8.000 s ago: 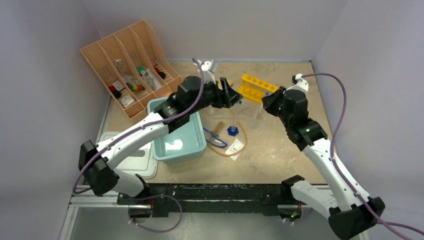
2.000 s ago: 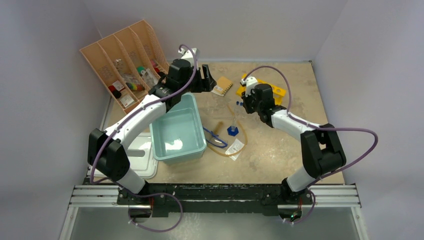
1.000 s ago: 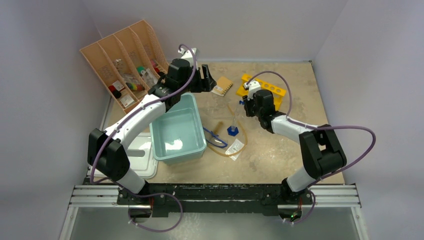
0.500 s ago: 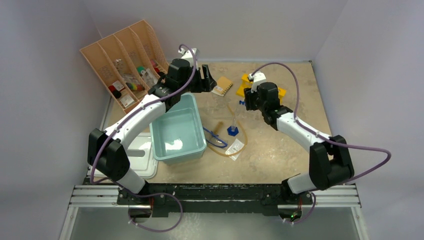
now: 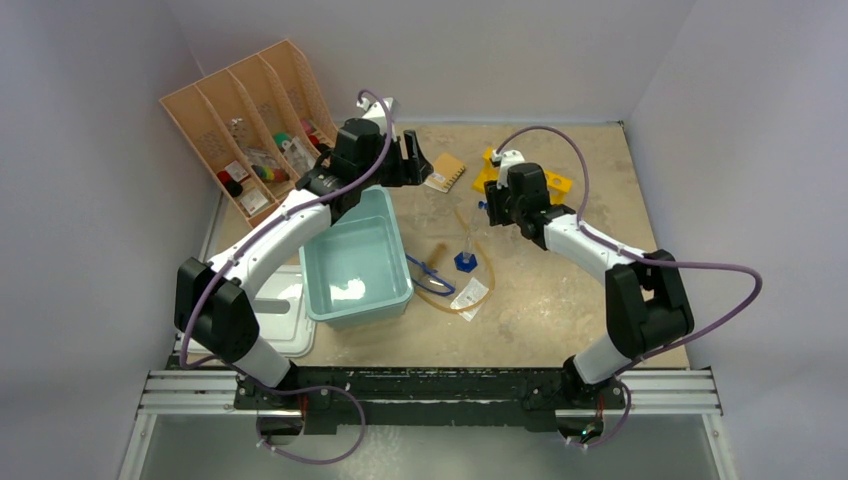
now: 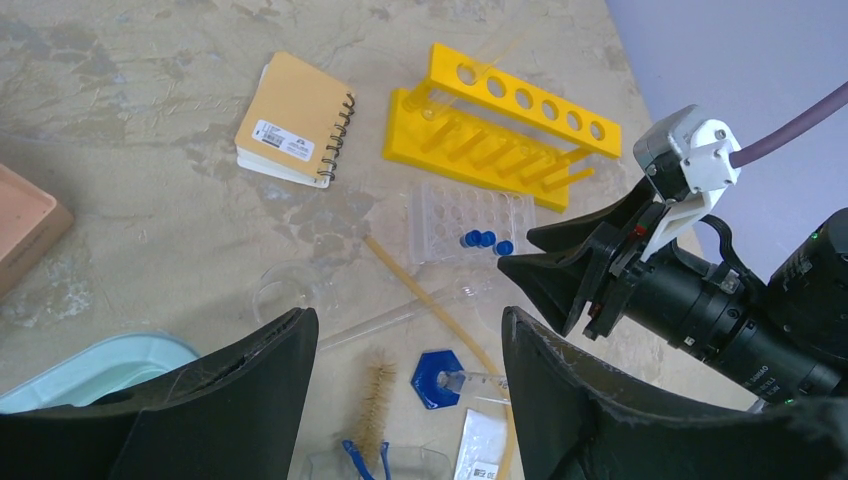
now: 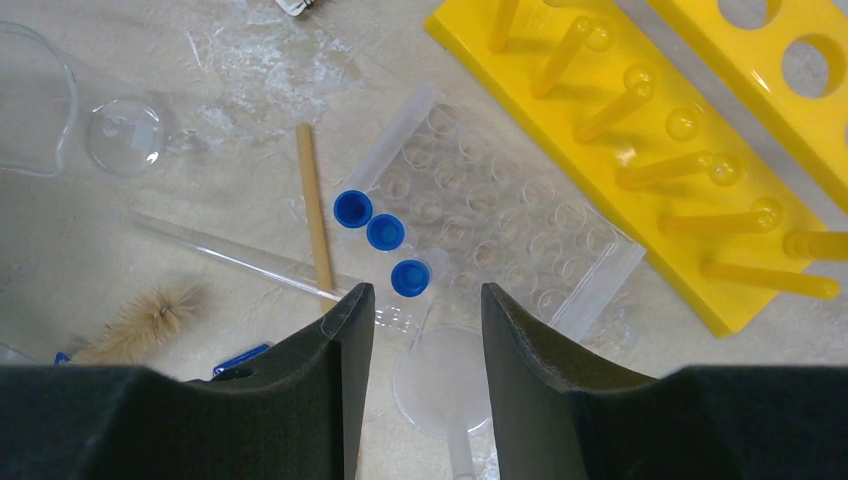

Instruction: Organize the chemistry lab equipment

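Hovering right tool (image 7: 420,297) above test tubes (image 7: 385,232)

- The white sticker (image 6: 282,141) on the tan notebook (image 6: 300,105) has tiny print, too small to read.
- No other words or numbers can be read anywhere.

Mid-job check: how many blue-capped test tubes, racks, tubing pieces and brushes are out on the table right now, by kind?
blue-capped test tubes: 3
yellow rack: 1
clear rack: 1
amber tubing: 1
brush: 1
Total: 7
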Available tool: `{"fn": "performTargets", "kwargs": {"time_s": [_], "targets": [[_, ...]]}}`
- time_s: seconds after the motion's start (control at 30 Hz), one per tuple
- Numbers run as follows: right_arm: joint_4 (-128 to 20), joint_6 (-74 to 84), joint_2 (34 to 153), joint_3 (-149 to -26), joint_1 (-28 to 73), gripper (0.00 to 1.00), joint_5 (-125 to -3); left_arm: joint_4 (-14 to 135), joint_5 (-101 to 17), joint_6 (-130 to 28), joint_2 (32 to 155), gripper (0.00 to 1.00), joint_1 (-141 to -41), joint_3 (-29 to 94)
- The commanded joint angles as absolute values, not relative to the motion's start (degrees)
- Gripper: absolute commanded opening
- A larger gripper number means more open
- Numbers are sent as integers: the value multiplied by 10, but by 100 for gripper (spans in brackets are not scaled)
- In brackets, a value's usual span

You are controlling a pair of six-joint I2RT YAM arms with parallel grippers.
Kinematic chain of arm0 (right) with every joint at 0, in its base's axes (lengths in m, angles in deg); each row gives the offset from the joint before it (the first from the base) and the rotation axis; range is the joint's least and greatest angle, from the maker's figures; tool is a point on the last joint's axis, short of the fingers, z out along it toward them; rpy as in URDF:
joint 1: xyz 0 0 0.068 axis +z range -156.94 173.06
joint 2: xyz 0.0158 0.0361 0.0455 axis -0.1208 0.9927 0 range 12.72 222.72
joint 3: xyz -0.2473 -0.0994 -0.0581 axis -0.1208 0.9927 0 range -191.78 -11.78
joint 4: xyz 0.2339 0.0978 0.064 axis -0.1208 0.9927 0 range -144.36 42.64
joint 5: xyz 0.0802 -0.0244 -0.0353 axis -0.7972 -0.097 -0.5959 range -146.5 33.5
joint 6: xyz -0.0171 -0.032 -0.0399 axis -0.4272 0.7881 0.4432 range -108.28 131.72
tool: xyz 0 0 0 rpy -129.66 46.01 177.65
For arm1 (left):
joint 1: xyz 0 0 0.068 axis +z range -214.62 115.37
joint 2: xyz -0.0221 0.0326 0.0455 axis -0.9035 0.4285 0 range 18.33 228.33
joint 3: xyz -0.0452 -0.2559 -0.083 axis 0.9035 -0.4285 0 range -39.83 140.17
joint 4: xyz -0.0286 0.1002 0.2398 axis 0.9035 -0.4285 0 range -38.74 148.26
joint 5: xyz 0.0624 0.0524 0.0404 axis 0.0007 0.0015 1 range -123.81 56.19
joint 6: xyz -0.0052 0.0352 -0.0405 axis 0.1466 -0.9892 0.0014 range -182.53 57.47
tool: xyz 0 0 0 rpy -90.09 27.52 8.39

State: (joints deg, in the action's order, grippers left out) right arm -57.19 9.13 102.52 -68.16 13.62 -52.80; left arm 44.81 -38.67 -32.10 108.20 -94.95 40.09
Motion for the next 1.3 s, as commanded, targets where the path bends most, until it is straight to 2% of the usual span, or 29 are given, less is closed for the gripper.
{"fn": "performTargets", "kwargs": {"time_s": [0.0,0.33,0.57,0.8,1.0,1.27], "targets": [[-568,87,1026,-708,134,45,-496,459,-387,-324,1056,67,-944,401],[-560,71,1042,-722,134,42,-447,460,-388,-325,1060,67,-944,403],[-552,74,1014,-726,134,48,-513,460,-388,-324,1060,67,-944,403],[-496,37,961,-744,133,52,-535,463,-388,-325,1054,67,-944,405],[-416,-15,924,-750,133,54,-490,463,-386,-325,1039,67,-944,400],[-329,-48,908,-736,134,54,-488,469,-380,-320,992,67,-944,360]]}}
